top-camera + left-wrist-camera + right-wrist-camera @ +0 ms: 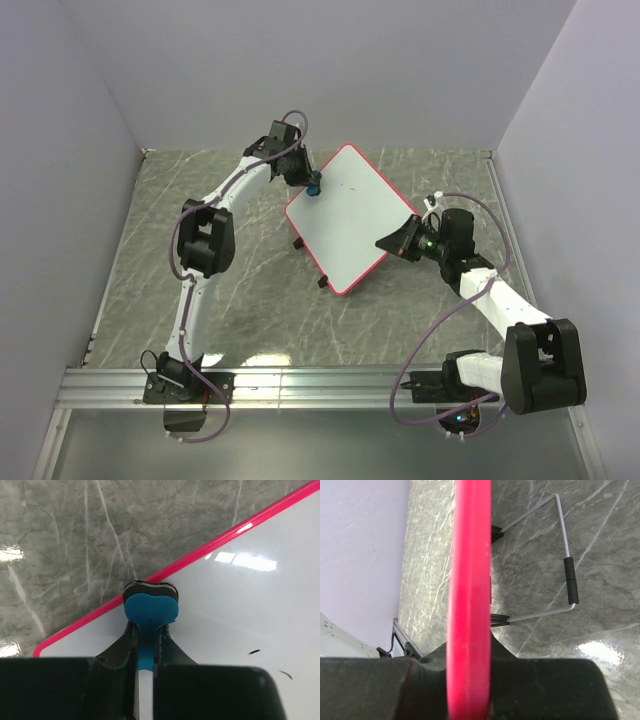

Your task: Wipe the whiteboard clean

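The whiteboard (350, 215) lies tilted at the middle of the table, white with a pink rim. My left gripper (312, 186) is shut on a small blue eraser (151, 611), whose pad presses on the board right by its far left rim (210, 547). Two small black marks (254, 652) show on the white surface to the right of the eraser. My right gripper (388, 243) is shut on the board's right edge; in the right wrist view the pink rim (469, 605) runs straight up between the jaws.
Under the board, a grey wire stand (567, 555) with a black sleeve and black feet shows over the marbled grey tabletop (200, 180). Pale walls close in on three sides. A metal rail (300, 385) runs along the near edge.
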Action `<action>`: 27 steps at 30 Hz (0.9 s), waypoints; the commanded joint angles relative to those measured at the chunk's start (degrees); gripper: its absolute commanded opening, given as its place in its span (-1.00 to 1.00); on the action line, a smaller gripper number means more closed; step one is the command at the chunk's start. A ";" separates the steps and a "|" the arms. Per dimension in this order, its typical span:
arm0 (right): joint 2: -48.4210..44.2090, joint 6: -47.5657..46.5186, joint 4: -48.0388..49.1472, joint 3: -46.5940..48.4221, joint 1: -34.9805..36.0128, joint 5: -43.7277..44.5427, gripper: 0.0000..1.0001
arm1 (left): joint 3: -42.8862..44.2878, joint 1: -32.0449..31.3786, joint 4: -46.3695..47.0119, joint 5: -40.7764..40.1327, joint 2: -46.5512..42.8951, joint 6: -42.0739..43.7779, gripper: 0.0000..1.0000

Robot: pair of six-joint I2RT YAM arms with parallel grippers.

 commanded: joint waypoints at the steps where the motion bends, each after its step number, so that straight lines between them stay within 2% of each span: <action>1: 2.95 -5.31 -9.31 -1.35 1.96 1.55 -1.00 | -3.42 -3.16 -0.47 -1.93 1.50 1.81 -1.00; 4: 3.39 -5.22 -9.05 -1.35 1.87 1.63 -1.00 | -6.07 -4.74 3.84 2.47 -1.06 4.70 -0.99; 8: 3.83 -4.96 -8.69 -1.70 1.87 1.37 -1.00 | 0.76 -9.22 3.16 7.31 -0.80 9.72 -0.99; 13: 3.22 -5.48 -10.09 -1.26 1.87 1.55 -1.00 | 1.31 -11.95 5.61 10.92 -1.68 9.11 -0.99; 20: 2.86 -5.66 -10.63 -1.26 2.05 1.20 -1.00 | 0.88 -12.39 8.51 17.94 -0.89 6.74 -0.99; 27: 2.25 -5.83 -11.15 -1.96 2.05 1.19 -1.00 | 0.87 -10.64 11.41 19.00 -0.28 4.11 -0.99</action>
